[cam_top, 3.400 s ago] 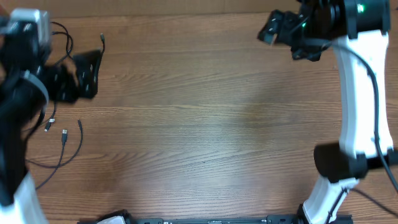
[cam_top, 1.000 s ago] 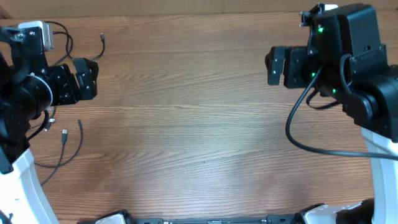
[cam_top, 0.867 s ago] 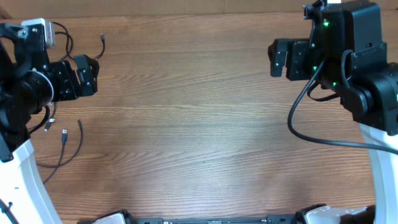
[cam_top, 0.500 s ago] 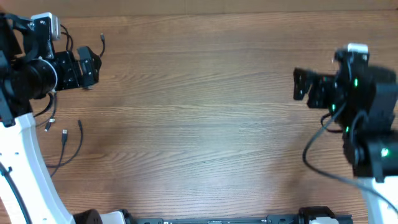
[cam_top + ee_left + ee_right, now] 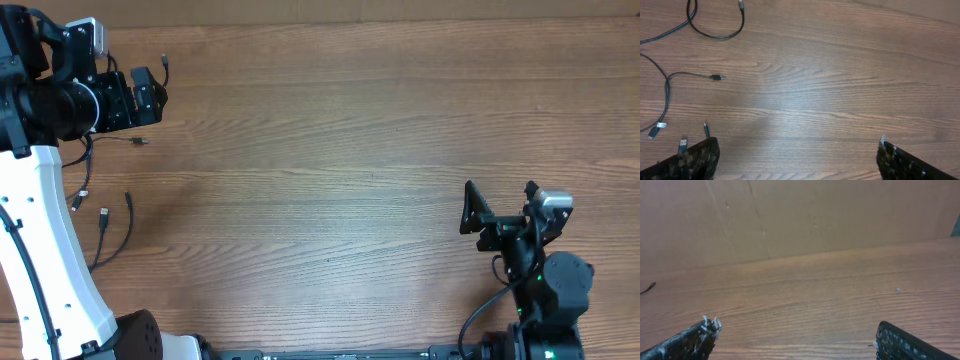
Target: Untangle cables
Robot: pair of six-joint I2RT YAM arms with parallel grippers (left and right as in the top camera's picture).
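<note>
Thin black cables [image 5: 112,232] lie loose at the table's far left, with small plugs [image 5: 104,214] and one plug near the back edge [image 5: 164,66]. In the left wrist view a cable loop [image 5: 715,35], a black plug [image 5: 716,77] and silver-tipped plugs [image 5: 659,125] lie spread apart at the left. My left gripper [image 5: 150,95] hovers open and empty above them; it also shows in the left wrist view [image 5: 797,161]. My right gripper [image 5: 498,200] is open and empty near the front right, far from the cables, and shows in the right wrist view [image 5: 797,341].
A brown cardboard wall [image 5: 790,215] stands behind the wooden table [image 5: 330,170]. The left arm's white link [image 5: 50,230] runs down the left side over part of the cables. The right arm's base [image 5: 545,290] sits at the front right edge.
My right arm has drawn back from the upper right to the front right edge. My left gripper has moved toward the back, uncovering a plug beneath it. The cables lie as before.
</note>
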